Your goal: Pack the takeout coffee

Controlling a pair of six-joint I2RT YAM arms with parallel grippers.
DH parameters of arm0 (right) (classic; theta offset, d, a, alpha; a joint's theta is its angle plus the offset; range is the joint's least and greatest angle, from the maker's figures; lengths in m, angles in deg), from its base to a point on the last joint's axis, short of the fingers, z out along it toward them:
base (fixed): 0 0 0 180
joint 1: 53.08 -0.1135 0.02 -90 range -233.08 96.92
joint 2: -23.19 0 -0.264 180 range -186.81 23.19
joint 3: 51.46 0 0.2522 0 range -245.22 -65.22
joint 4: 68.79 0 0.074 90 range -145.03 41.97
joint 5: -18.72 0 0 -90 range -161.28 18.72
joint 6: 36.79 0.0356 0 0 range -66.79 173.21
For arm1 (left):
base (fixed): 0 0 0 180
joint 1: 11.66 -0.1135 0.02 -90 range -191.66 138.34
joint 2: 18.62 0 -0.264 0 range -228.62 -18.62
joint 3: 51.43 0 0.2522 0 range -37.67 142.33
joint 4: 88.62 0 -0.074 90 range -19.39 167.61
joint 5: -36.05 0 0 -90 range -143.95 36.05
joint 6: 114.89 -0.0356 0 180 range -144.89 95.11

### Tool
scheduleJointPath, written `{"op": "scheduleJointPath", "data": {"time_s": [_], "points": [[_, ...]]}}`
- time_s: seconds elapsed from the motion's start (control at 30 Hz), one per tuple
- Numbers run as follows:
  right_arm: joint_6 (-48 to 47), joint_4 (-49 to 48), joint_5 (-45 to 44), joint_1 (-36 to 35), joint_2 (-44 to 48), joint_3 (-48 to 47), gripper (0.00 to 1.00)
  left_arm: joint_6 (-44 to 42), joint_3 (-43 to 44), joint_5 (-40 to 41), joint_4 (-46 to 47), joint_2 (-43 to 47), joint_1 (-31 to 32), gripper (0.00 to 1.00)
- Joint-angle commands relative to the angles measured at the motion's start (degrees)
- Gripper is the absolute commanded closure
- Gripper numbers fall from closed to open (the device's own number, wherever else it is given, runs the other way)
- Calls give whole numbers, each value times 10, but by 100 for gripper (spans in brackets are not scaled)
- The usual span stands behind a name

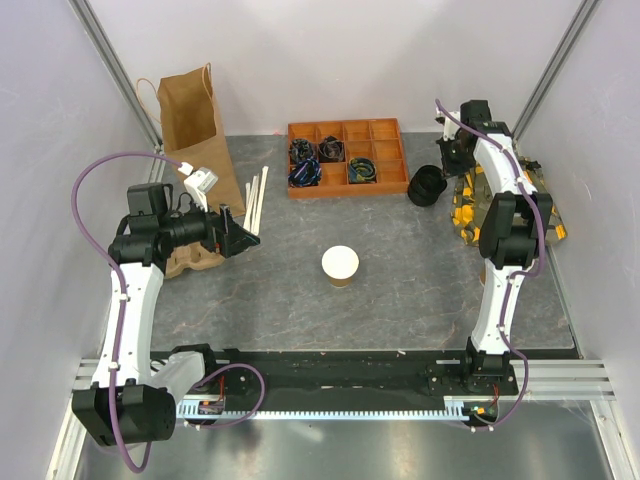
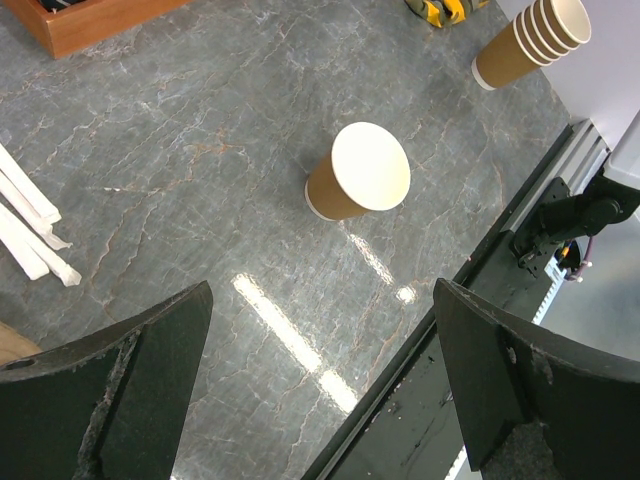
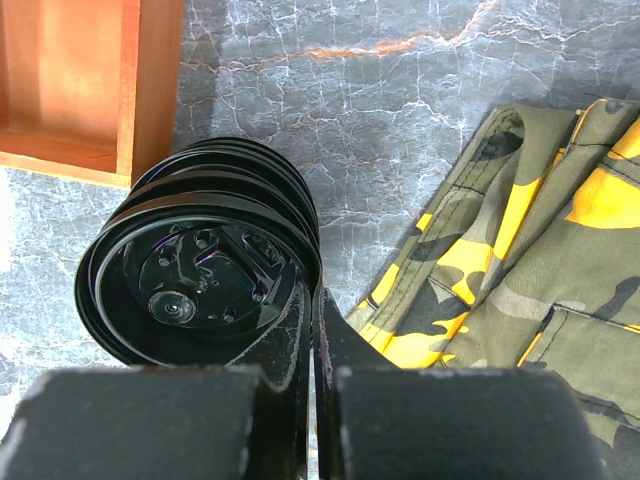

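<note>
**R fingers (image 3: 305,330) clenched at black lid stack (image 3: 200,270); L fingers (image 1: 240,235) released.**
R fingers were pressed tight together at the stack's rim; grip on a lid could not be confirmed. Camo cloth (image 3: 520,300) lay just beside the stack. L fingers stood wide apart, holding nothing, over the counter (image 1: 420,290), L side. Takeout coffee cup (image 1: 340,266) stood upright mid-counter, mouth open, well apart from both.
</note>
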Motion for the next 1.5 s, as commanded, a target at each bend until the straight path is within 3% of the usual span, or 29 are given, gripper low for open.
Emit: {"op": "scheduleJointPath", "data": {"time_s": [0.0, 0.27, 0.43, 0.5, 0.6, 0.73, 0.93, 1.17, 1.47], "points": [[0, 0, 3, 2, 37, -26, 100, 10, 16, -13, 23, 3, 2, 1], [-1, 10, 21, 2, 38, -37, 100, 45, 23, -26, 60, -8, 21, 2], [2, 9, 24, 2, 37, -38, 100, 138, 70, 19, 173, -84, 166, 0], [4, 8, 25, 2, 38, -38, 100, 163, 124, 81, 198, -125, 249, 0], [10, 5, 25, 2, 40, -35, 100, 232, 200, 131, 253, -222, 315, 0], [24, -1, 30, 2, 44, -30, 100, 406, 268, 162, 389, -349, 351, 0], [40, -4, 32, 2, 49, -24, 100, 527, 423, 263, 423, -553, 396, 0], [40, -3, 21, 2, 47, -27, 100, 610, 571, 291, 474, -724, 427, 0], [45, -7, 31, 2, 48, -11, 100, 632, 624, 283, 553, -818, 447, 0]]}}
